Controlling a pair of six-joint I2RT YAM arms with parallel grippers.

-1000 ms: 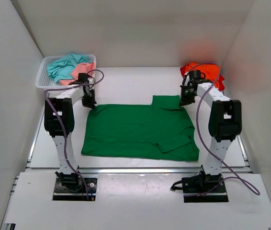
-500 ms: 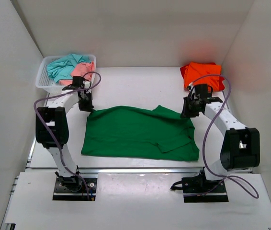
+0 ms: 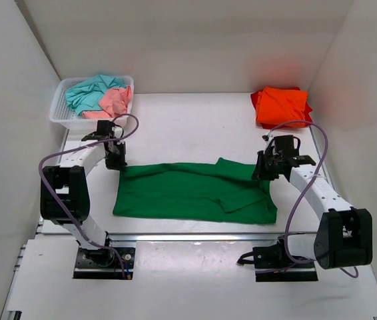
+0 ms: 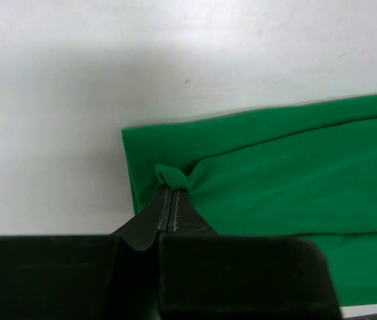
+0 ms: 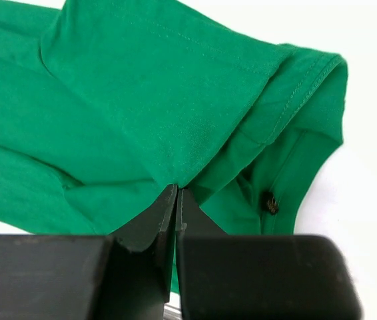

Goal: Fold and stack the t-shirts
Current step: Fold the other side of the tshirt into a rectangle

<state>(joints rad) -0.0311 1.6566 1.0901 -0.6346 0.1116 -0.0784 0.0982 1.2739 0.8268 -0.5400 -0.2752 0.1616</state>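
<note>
A bright green t-shirt [image 3: 188, 193] lies across the middle of the table, its far edge lifted and drawn toward the near side. My left gripper [image 3: 118, 162] is shut on the shirt's far left corner [image 4: 172, 177], where the cloth bunches at the fingertips. My right gripper [image 3: 263, 172] is shut on the far right part of the green shirt [image 5: 175, 120], next to the collar and a button [image 5: 269, 203]. An orange t-shirt [image 3: 282, 105] lies folded at the back right. Teal [image 3: 90, 92] and pink [image 3: 115, 101] shirts fill the basket.
A white mesh basket [image 3: 60, 116] stands at the back left corner. White walls close in the table on the left, back and right. Purple cables loop from both arms above the cloth.
Both grippers have pulled the green shirt's far edge toward the near side, so the shirt looks shorter front to back. Both arms have swung outward and nearer. The orange shirt is now uncovered.
</note>
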